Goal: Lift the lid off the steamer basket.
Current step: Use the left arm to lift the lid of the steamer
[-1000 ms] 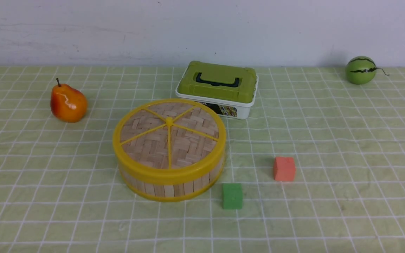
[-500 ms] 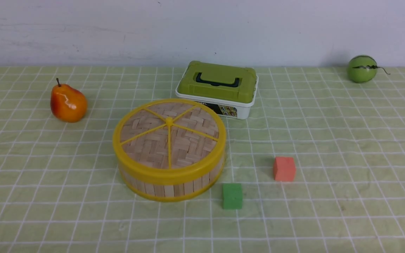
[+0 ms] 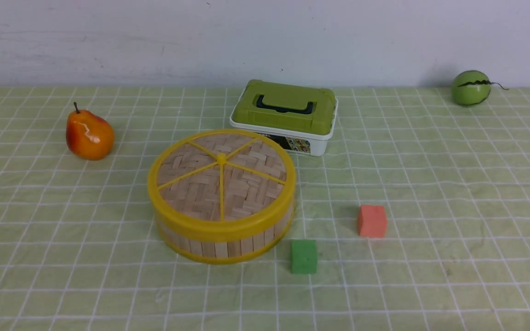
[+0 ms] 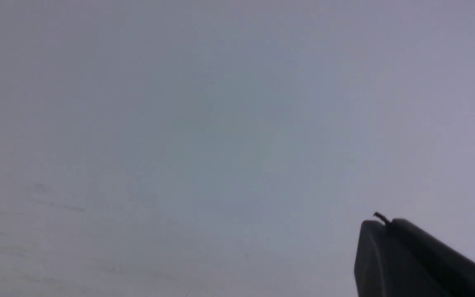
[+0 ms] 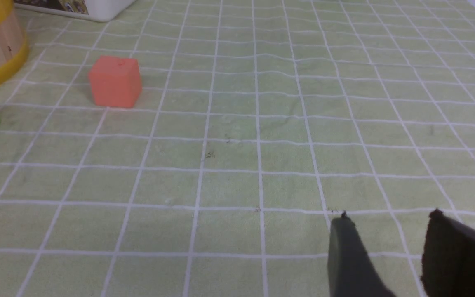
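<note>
The lid (image 3: 228, 184) sits on the steamer basket (image 3: 221, 244), box (image 3: 285, 115) behind it, pear (image 3: 89, 135) to its left

One steamer basket (image 3: 221, 243), lid (image 3: 221, 174), box (image 3: 285, 112), pear (image 3: 89, 134) and melon (image 3: 471, 87) each; two cubes: orange cube (image 3: 371, 220), green cube (image 3: 303, 256).

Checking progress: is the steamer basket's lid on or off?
On. The lid sits flush atop the steamer basket, its yellow rim covering the basket's top edge.
</note>
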You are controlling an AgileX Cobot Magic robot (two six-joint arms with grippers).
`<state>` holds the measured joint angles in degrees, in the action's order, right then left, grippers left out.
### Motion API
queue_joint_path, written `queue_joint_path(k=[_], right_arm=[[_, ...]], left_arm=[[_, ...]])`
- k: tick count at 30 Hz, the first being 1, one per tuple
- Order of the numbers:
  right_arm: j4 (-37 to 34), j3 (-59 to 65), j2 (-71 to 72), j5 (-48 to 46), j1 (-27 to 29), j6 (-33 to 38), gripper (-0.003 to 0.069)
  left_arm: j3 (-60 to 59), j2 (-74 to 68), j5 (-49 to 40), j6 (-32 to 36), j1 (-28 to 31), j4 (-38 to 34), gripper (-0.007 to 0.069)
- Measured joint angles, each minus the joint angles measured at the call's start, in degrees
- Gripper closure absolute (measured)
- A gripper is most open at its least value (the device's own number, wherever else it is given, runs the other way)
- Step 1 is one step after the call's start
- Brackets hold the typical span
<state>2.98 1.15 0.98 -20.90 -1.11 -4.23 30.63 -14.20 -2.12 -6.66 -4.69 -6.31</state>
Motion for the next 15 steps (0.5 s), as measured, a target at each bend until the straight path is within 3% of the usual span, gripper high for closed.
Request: queue_joint_path(k=[10, 15], right_arm=[[0.0, 0.0, 0.0, 0.0, 0.0, 0.0, 0.0418], [0.0, 0.0, 0.0, 0.0, 0.0, 0.0, 0.0418]], left_arm=[[26.38, -33.77, -26.89, 3.69, 0.0, -0.53, 0.0637], [38.01, -47.86, -41.08, 4.63, 0.0, -6.51, 0.0637]])
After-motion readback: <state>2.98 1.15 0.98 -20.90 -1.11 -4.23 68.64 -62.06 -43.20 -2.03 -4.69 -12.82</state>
